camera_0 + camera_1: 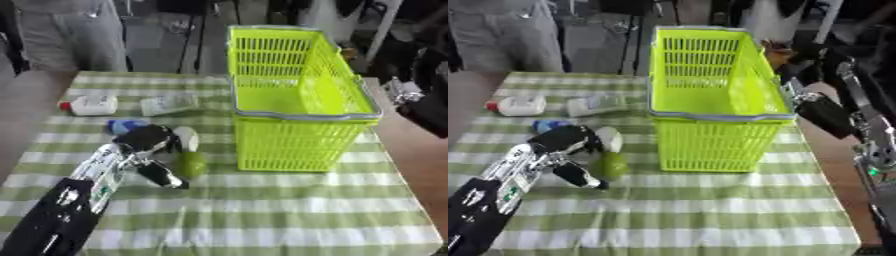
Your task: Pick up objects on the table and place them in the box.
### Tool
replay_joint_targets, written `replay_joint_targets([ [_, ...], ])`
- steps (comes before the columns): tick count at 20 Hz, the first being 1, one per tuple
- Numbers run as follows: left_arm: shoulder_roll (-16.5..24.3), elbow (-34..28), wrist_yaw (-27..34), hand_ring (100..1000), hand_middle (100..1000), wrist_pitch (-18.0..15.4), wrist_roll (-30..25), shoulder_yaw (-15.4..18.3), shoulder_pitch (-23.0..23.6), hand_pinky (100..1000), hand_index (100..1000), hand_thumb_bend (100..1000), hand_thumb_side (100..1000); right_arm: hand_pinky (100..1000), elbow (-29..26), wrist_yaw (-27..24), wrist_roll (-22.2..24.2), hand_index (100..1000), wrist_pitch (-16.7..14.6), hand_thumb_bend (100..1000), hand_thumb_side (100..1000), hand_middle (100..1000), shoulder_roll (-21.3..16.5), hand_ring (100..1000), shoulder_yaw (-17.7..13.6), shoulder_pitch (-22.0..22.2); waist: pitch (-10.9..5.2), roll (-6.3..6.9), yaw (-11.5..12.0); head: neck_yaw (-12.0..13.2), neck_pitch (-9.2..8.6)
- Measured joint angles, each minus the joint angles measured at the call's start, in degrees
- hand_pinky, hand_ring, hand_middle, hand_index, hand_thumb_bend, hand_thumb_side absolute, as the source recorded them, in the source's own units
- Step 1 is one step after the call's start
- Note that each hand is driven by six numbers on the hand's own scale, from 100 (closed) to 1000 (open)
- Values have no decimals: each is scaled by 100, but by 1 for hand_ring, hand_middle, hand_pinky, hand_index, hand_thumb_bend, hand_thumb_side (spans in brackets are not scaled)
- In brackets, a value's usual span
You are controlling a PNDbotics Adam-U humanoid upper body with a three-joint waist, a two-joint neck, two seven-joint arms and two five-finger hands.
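A lime-green plastic basket [297, 90] stands on the green-and-white checked table, right of middle. My left hand [145, 139] hovers low over the table just left of it, fingers spread. A small green rounded object [191, 164] lies in the gap between its thumb [166, 177] and its fingers. Touching the fingers is a white oval object [186, 138]. A blue thing [125, 125] peeks out behind the hand. My right hand [826, 116] hangs by the basket's right rim, holding nothing I can see.
A white bottle with a red cap [90, 105] and a clear packet [169, 104] lie at the back left. The table's right edge [398, 145] runs close beside the basket. A person stands behind the far left corner.
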Motion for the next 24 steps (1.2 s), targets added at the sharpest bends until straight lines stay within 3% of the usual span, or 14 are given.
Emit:
replay_joint_targets([
  [24, -322, 447, -255, 655, 536, -109, 214, -63, -155, 712, 720, 873, 482, 615, 1, 0, 35, 857, -12, 278, 583, 692, 12, 573, 3, -5, 23, -44, -51, 44, 0],
])
